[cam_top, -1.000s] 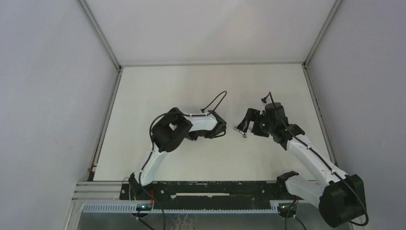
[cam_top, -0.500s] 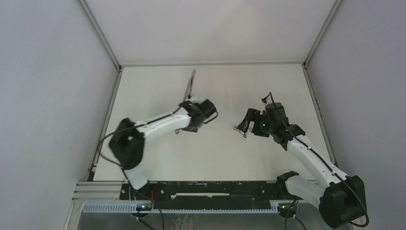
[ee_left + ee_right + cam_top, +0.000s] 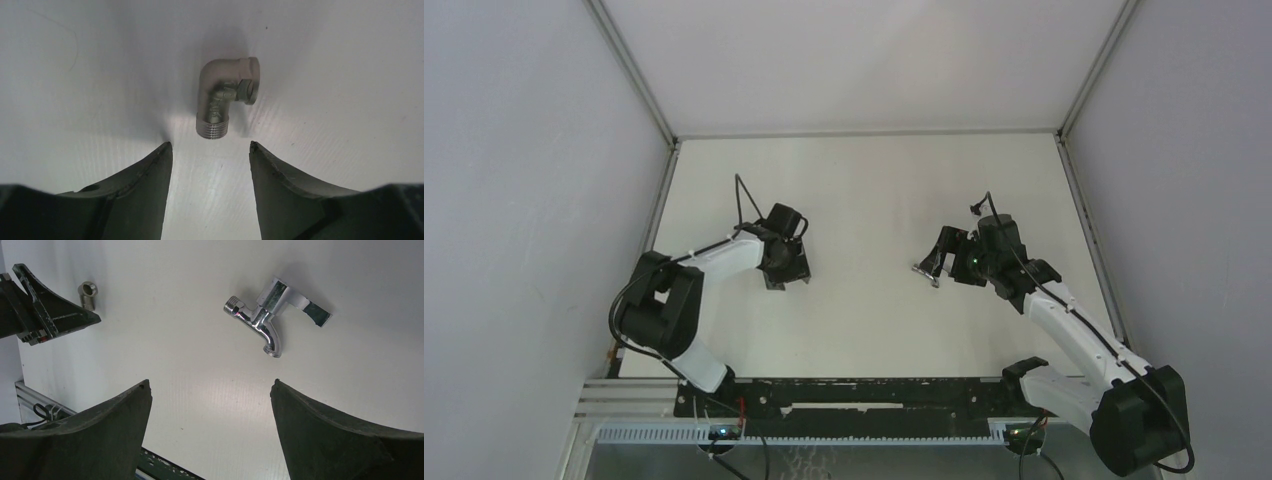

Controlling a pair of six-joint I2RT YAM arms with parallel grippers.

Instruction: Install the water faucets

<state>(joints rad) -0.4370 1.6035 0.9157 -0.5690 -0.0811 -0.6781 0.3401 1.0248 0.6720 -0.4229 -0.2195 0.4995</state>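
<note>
A shiny chrome faucet [image 3: 267,315] with a flat lever handle lies on the white table [image 3: 864,190], just beyond my right gripper [image 3: 210,382]. That gripper is open and empty. In the top view the faucet [image 3: 924,270] lies at the tips of the right gripper [image 3: 938,262]. A dull silver threaded elbow fitting [image 3: 225,97] lies just ahead of my left gripper [image 3: 209,145], which is open and empty. The right wrist view shows the fitting [image 3: 88,292] beside the left fingers [image 3: 55,310]. In the top view the left gripper [image 3: 786,280] hides the fitting.
A black rail [image 3: 854,395] runs along the table's near edge, also visible in the right wrist view [image 3: 35,402]. Grey enclosure walls [image 3: 524,200] with metal frame bars bound the table on the left, right and back.
My left arm has swung from the table's middle out to the left and turned its gripper down over the elbow fitting. The right arm and the faucet have not moved.
</note>
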